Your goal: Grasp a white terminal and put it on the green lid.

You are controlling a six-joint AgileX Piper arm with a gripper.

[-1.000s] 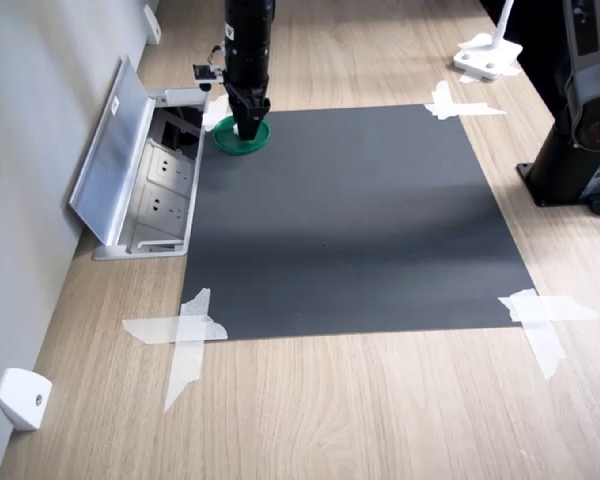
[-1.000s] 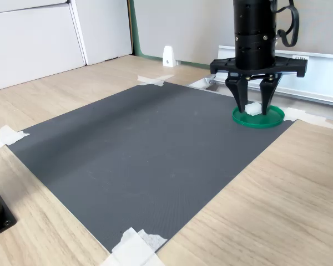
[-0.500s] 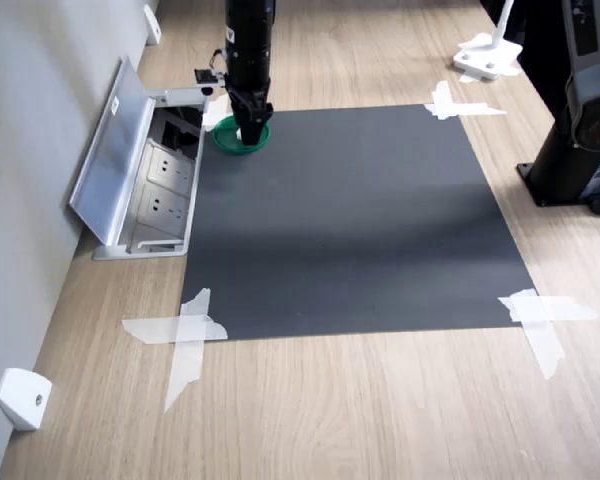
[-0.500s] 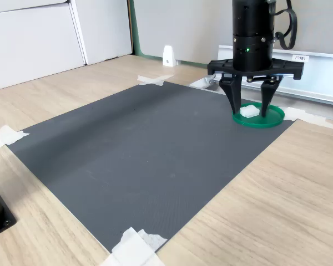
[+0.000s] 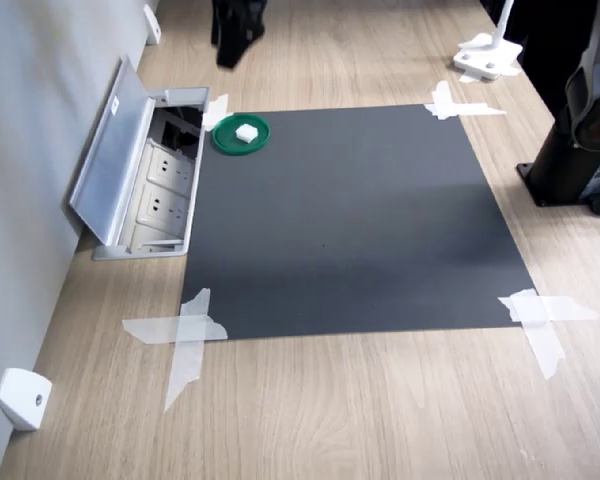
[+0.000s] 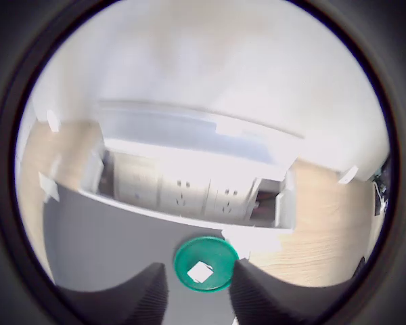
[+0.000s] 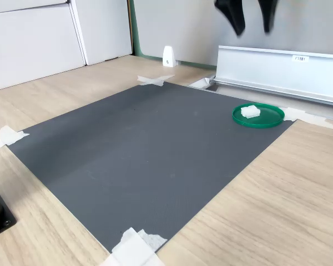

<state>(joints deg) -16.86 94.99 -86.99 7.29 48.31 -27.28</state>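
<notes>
The white terminal (image 5: 246,131) (image 7: 250,111) lies on the green lid (image 5: 225,138) (image 7: 272,117), which sits at the dark mat's corner beside the socket box. My gripper (image 5: 235,45) (image 7: 250,21) hangs open and empty high above the lid, clear of both. In the wrist view the terminal (image 6: 200,272) rests inside the lid (image 6: 220,253), seen between my two dark fingers (image 6: 143,295).
A dark grey mat (image 5: 350,220) is taped to the wooden table. An open metal socket box (image 5: 145,175) with a raised flap (image 7: 283,69) stands by the lid. A white wedge (image 5: 22,398) and a black base (image 5: 575,170) sit at the table's sides.
My gripper has risen well up off the lid, open, leaving the terminal lying on it. The terminal and lid stay put.
</notes>
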